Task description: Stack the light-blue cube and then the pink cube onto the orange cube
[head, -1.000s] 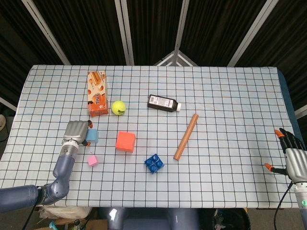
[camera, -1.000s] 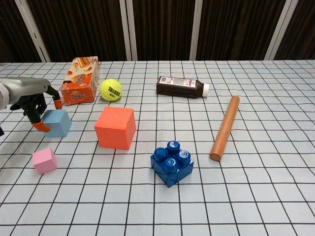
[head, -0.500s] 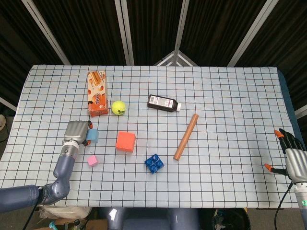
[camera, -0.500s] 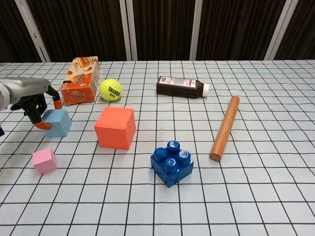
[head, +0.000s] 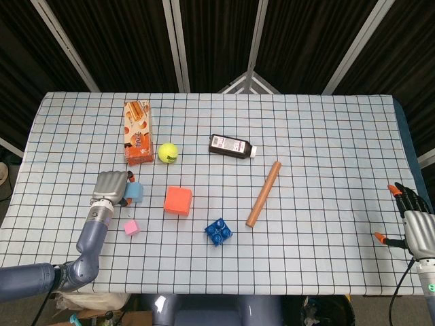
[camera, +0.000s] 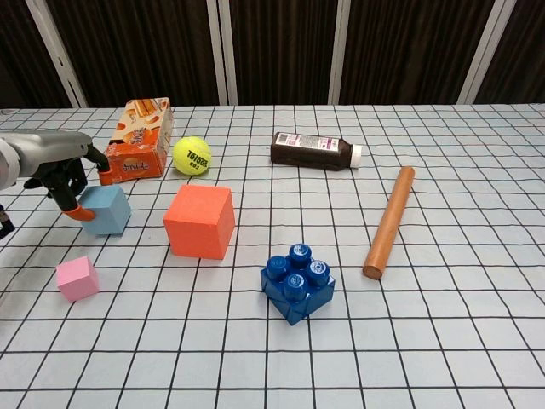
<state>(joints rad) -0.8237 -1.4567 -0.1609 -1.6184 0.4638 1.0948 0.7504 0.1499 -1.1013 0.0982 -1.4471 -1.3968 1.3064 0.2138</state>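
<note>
Landmark: orange cube (camera: pixel 200 221), resting flat on the checked surface (camera: pixel 443 341), nothing on top of it.
Light-blue cube (camera: pixel 106 210): left of the orange cube, well apart from it; in the chest view it sits tilted, and whether it has cleared the surface cannot be told.
Left hand (camera: pixel 53 162): at the light-blue cube's far-left side, fingers curled down around it, one orange fingertip (camera: pixel 83 213) pressed on its near face; it appears to grip the cube, though the far side of the hold is hidden.
Pink cube (camera: pixel 77 279): left of and nearer than the orange cube, flat on the surface, apart from the hand.
Right hand (head: pixel 416 221): far right of the orange cube, at the surface's edge, holding nothing, fingers spread; seen in the head view only.
Blue brick (camera: pixel 297 283): right of and nearer than the orange cube.
Wooden rod (camera: pixel 389 221): right of the orange cube, lying flat.
Tennis ball (camera: pixel 192 156): just behind the orange cube.
Snack box (camera: pixel 139 140): behind and left of the orange cube.
Dark bottle (camera: pixel 315 151): behind and right of the orange cube, on its side.
</note>
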